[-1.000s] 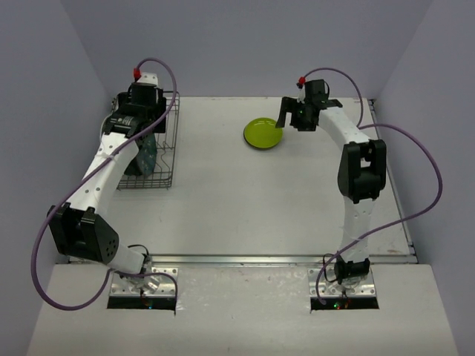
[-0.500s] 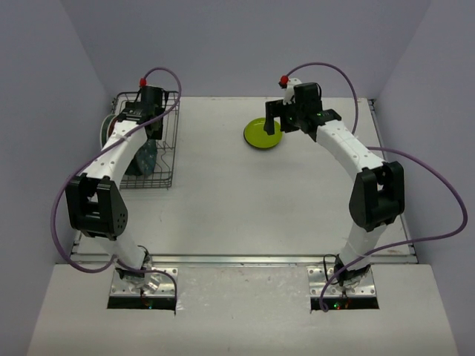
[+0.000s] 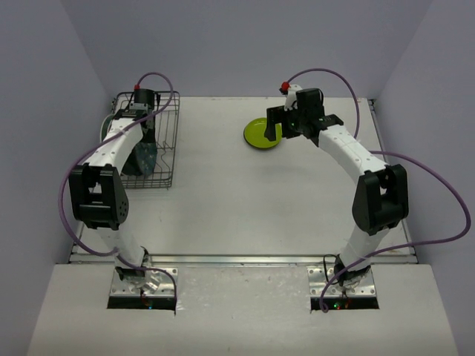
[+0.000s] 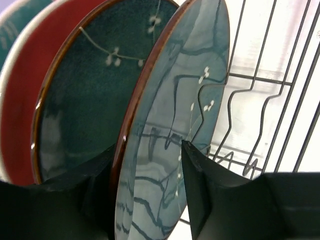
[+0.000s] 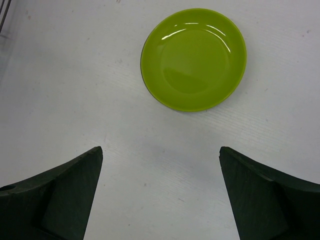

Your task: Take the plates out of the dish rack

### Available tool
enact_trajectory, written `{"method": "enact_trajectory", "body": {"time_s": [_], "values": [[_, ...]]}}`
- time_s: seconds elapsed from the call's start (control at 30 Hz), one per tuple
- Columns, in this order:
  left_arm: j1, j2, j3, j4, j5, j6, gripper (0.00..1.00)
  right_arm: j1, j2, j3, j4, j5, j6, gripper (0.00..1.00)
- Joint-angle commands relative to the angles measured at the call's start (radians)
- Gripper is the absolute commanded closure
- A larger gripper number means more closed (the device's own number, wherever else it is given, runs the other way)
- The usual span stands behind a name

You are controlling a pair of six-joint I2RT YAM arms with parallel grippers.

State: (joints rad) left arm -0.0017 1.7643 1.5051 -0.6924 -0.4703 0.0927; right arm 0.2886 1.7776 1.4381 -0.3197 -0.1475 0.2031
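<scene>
The black wire dish rack (image 3: 172, 137) stands at the back left. In the left wrist view several plates stand upright in it: a bluish-teal plate (image 4: 190, 85) in front, a dark teal one with a brown rim (image 4: 85, 90) behind it, then a red one (image 4: 27, 100). My left gripper (image 3: 146, 132) reaches down into the rack. Its jaws (image 4: 149, 150) sit on either side of the bluish-teal plate's rim and are closing on it. A lime-green plate (image 3: 257, 135) lies flat on the table. My right gripper (image 3: 276, 127) hovers at its right edge, open and empty (image 5: 161, 150), with the plate (image 5: 194, 59) just ahead.
The rack's upright wire dividers (image 4: 270, 100) stand to the right of the bluish-teal plate. Grey walls close in the table at the back and sides. The white table (image 3: 245, 200) stretches between the rack and the green plate.
My left arm has folded up and drawn its elbow toward the rack, with the gripper staying over the plates. My right gripper has shifted left, over the green plate's right edge.
</scene>
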Motion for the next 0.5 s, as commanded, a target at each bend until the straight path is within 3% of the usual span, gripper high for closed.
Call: {"method": "enact_trajectory", "body": {"time_s": [0.0, 0.23, 0.47], "values": [[0.038, -0.004, -0.002, 0.058, 0.12, -0.018, 0.61, -0.002, -0.049, -0.01, 0.055, -0.026, -0.015, 0.02], [0.04, -0.054, 0.004, 0.067, 0.124, -0.011, 1.0, 0.0, -0.051, -0.011, 0.054, -0.048, -0.003, 0.03], [0.037, -0.108, 0.128, 0.014, 0.069, 0.034, 1.0, 0.007, -0.06, -0.009, 0.055, -0.054, 0.002, 0.03]]}}
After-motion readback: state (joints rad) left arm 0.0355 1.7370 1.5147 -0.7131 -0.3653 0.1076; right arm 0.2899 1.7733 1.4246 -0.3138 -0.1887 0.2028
